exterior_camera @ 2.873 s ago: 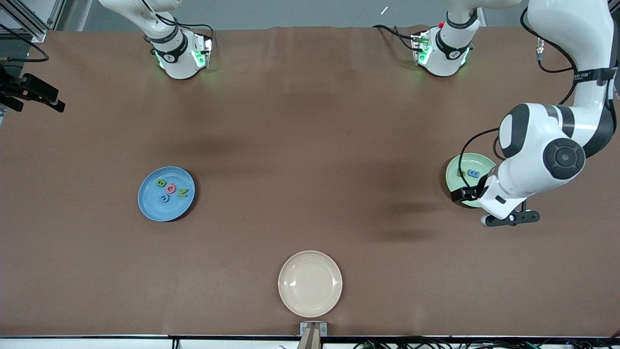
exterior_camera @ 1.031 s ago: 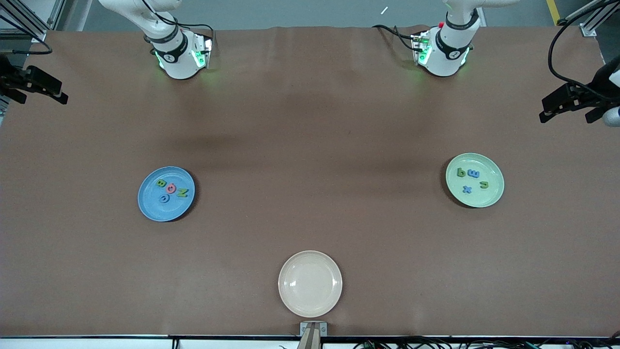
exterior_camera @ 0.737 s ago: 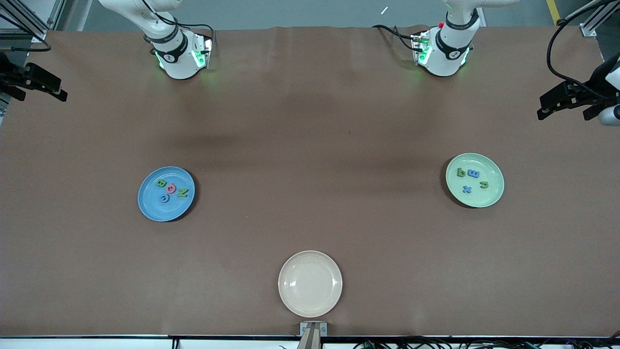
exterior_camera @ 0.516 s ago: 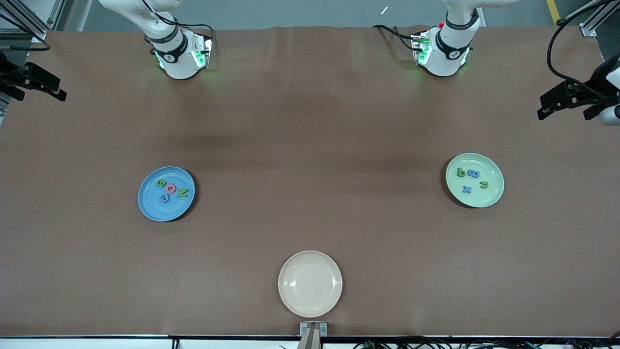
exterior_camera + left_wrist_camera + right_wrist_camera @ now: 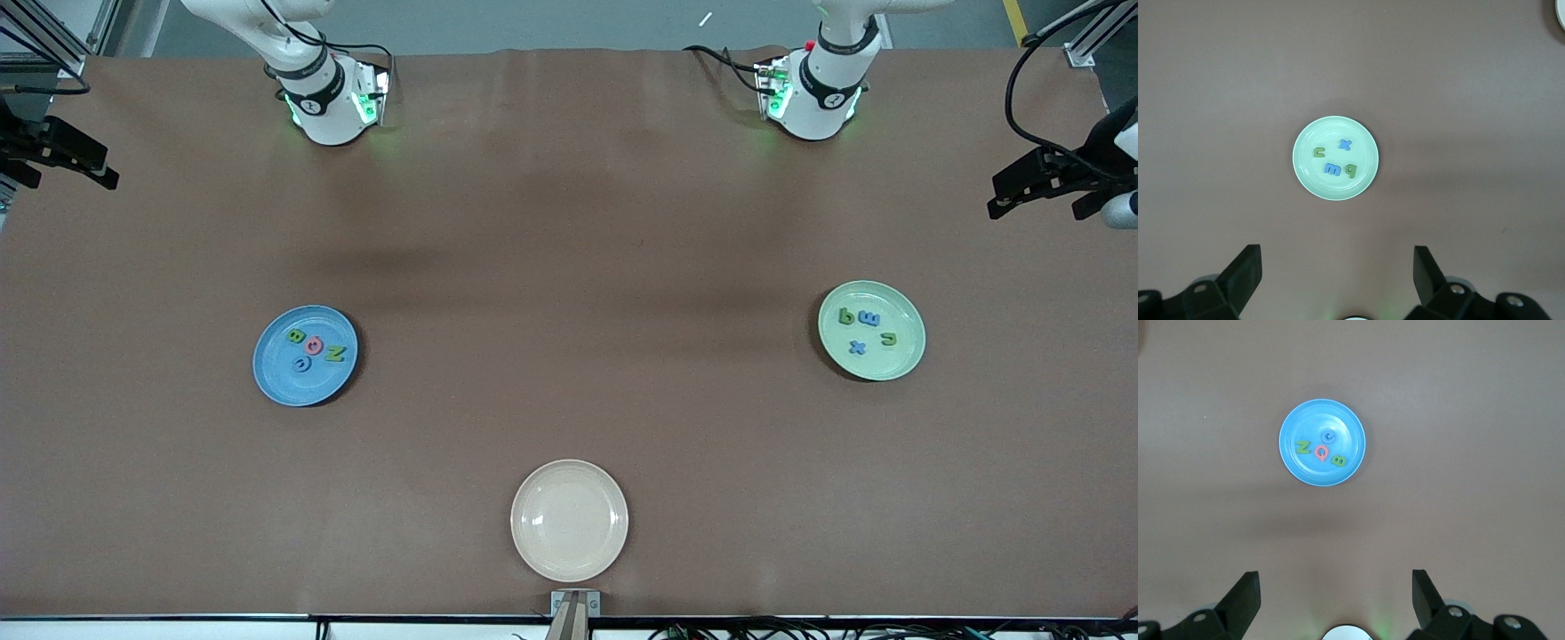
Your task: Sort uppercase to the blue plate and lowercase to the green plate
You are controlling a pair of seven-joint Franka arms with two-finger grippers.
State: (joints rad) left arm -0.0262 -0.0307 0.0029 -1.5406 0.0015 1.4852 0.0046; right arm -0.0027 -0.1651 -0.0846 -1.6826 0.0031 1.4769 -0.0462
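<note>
The blue plate point(image 5: 271, 382) toward the right arm's end holds the uppercase letters: green B point(image 5: 295, 336), pink ring point(image 5: 313, 346), green N point(image 5: 333, 354) and blue C point(image 5: 302, 364). On the green plate point(image 5: 907, 360) toward the left arm's end lie the lowercase letters: green q point(image 5: 845, 316), blue m point(image 5: 869, 318), green u point(image 5: 888, 339) and blue x point(image 5: 857, 348). My left gripper point(image 5: 1036, 200) hangs open and empty high over its end of the table, looking down on the green plate point(image 5: 1335, 130). My right gripper point(image 5: 67, 164) is likewise open and empty, high above the blue plate point(image 5: 1305, 420).
A cream plate point(image 5: 569, 520) with nothing on it sits near the table's front edge, midway between the two ends. The arms' bases point(image 5: 329, 98) point(image 5: 813, 93) stand along the edge farthest from the front camera.
The left arm, low over the green plate at first, has lifted away to its end of the table, uncovering the u and x. Over the last second both arms hardly move.
</note>
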